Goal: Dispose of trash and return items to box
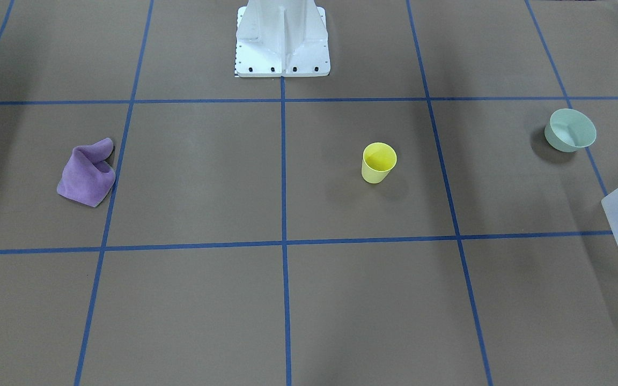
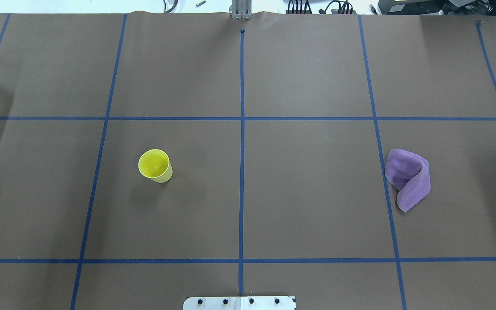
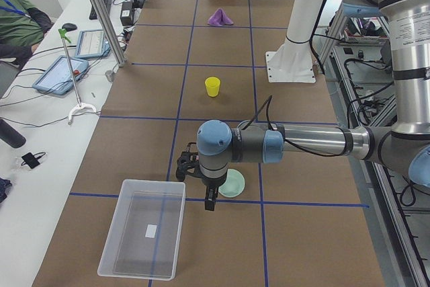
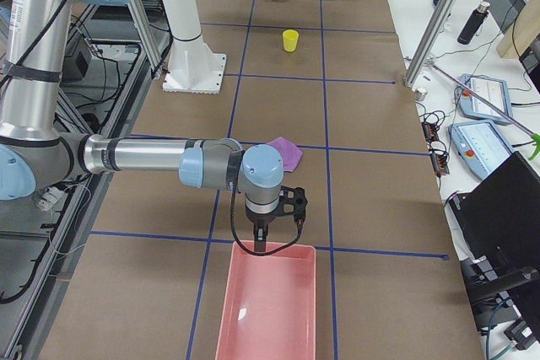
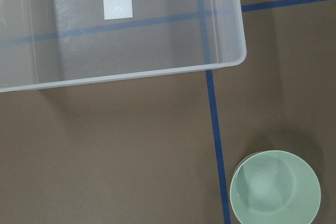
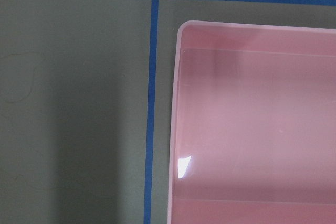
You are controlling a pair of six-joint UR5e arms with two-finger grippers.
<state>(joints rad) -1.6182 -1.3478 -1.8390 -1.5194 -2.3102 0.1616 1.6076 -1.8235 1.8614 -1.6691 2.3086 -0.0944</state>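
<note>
The yellow cup [image 1: 379, 162] stands upright and alone on the brown table, and also shows in the overhead view [image 2: 155, 165]. The frosted box [image 3: 176, 233] sits at the table's left end, empty but for a small white label; its corner shows in the left wrist view [image 5: 231, 24]. My left gripper [image 3: 209, 201] hangs between the box and a green bowl, far from the cup. My right gripper [image 4: 260, 242] hangs over the near rim of a pink bin. I cannot tell whether either gripper is open or shut. Neither wrist view shows fingers.
A crumpled purple cloth [image 1: 88, 174] lies on the robot's right side of the table. A pale green bowl [image 1: 570, 130] stands near the frosted box. A pink bin [image 6: 176, 103] sits at the table's right end. The robot's white base [image 1: 282, 40] stands at the table's edge.
</note>
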